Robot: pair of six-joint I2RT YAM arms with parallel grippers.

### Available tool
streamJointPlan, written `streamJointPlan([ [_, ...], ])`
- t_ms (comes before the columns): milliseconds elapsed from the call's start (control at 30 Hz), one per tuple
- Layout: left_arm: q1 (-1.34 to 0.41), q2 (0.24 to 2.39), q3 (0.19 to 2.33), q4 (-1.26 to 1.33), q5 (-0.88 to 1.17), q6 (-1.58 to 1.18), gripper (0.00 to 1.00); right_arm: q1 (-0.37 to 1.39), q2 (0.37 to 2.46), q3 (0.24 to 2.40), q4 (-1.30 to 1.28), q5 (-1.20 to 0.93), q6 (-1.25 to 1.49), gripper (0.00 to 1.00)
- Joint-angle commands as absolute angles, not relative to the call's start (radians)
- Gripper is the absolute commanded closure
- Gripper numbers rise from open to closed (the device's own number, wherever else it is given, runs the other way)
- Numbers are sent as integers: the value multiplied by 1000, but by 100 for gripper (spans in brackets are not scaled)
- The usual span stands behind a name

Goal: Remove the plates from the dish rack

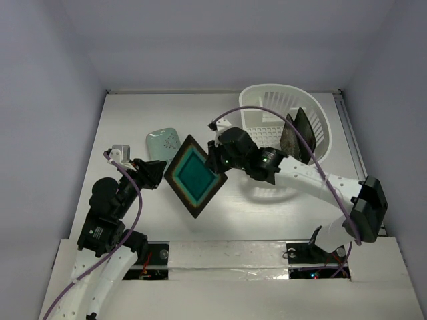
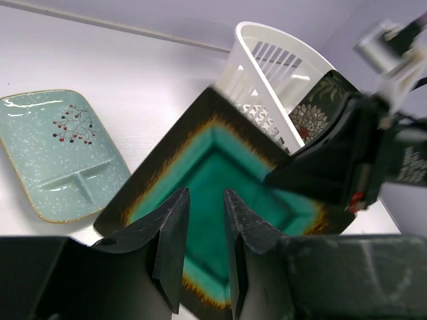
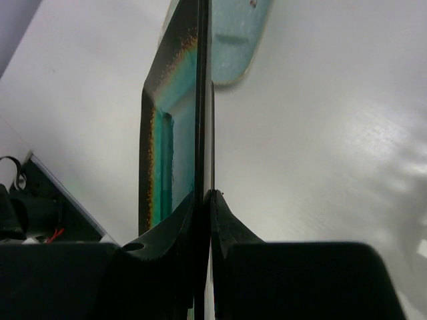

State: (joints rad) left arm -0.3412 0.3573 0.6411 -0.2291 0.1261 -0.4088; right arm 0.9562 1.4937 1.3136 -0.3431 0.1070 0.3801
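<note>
My right gripper (image 1: 215, 160) is shut on the right corner of the dark-rimmed plate with the teal centre (image 1: 193, 177) and holds it tilted above the table. In the right wrist view the gripper (image 3: 204, 195) pinches the plate's rim (image 3: 170, 120) edge-on. My left gripper (image 1: 157, 172) is open and empty beside the plate's left edge. In the left wrist view its jaws (image 2: 205, 195) stand apart in front of the teal plate (image 2: 220, 167). The mint-green speckled plate (image 1: 162, 143) lies flat on the table. Two black flower plates (image 1: 297, 137) stand upright in the white dish rack (image 1: 267, 100).
The rack stands at the back right, near the table's right edge (image 1: 347, 133). White walls close in the table on three sides. The mint plate also shows in the left wrist view (image 2: 57, 150) and in the right wrist view (image 3: 237, 33).
</note>
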Motion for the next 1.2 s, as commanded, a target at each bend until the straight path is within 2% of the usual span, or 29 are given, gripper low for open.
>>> streamJointPlan([
  [0,-348,365,653,-189,120,-413,77,953,1453,1319,30,22,508,100],
  [500,-348,367,653,-186,126,-414,77,953,1497,1079,135,-46,618,100],
  [967,-348,362,652,-187,126,-416,76,953,1540,1042,48,57,632,100],
  [1167,-348,365,652,-187,130,-416,76,953,1578,1020,3,121,614,92],
])
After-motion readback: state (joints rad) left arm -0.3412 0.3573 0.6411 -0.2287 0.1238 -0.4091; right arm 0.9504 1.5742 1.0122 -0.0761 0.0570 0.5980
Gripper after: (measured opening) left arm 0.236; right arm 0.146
